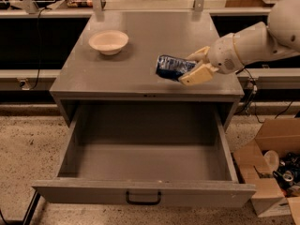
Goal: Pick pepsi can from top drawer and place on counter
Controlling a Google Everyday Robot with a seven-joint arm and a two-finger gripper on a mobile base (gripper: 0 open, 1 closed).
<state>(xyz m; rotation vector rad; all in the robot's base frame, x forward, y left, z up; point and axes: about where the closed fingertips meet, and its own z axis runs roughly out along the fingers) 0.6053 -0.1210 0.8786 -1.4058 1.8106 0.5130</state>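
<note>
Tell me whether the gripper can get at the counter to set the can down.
Probably yes. The gripper, jaws closed on the can, hangs over the front right of the counter, which looks bare beneath it. The bowl sits far off at the back left; the open drawer lies below.

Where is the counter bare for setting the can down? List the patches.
The hand holds the pepsi can over the counter, right front. Bare: the middle strip between the bowl and the can, the front-left corner before the bowl, and the back right. Crowded only at the bowl, back left.
</note>
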